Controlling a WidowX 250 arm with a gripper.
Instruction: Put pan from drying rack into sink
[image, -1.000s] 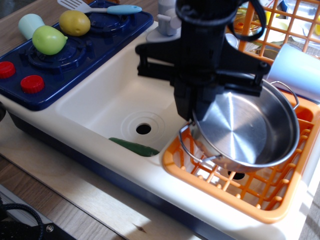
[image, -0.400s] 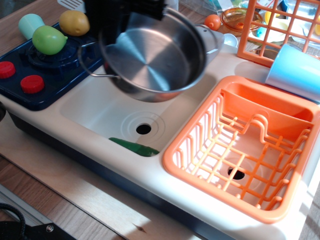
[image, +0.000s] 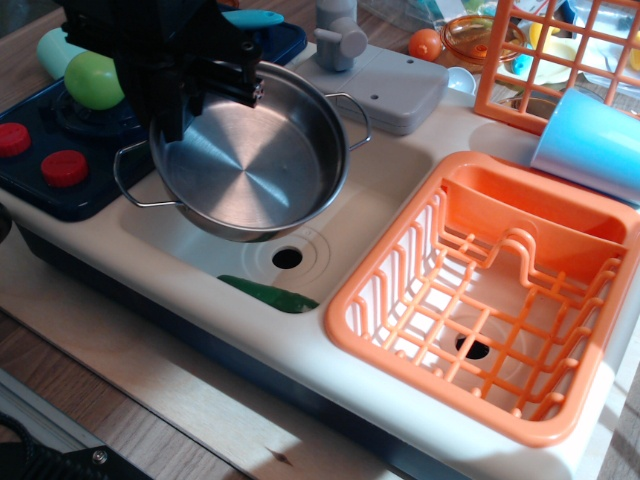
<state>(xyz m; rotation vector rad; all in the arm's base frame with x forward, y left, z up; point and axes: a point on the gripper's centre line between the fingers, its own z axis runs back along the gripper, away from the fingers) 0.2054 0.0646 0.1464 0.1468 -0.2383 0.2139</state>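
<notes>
Steel caught the light as my gripper (image: 185, 95) pinched the far-left rim of the pan (image: 250, 165), holding it tilted over the sink (image: 375, 205), above the drain hole (image: 287, 258). A green vegetable (image: 268, 294) lay at the basin's near edge, and the drying rack (image: 480, 300) sat to the right.
</notes>
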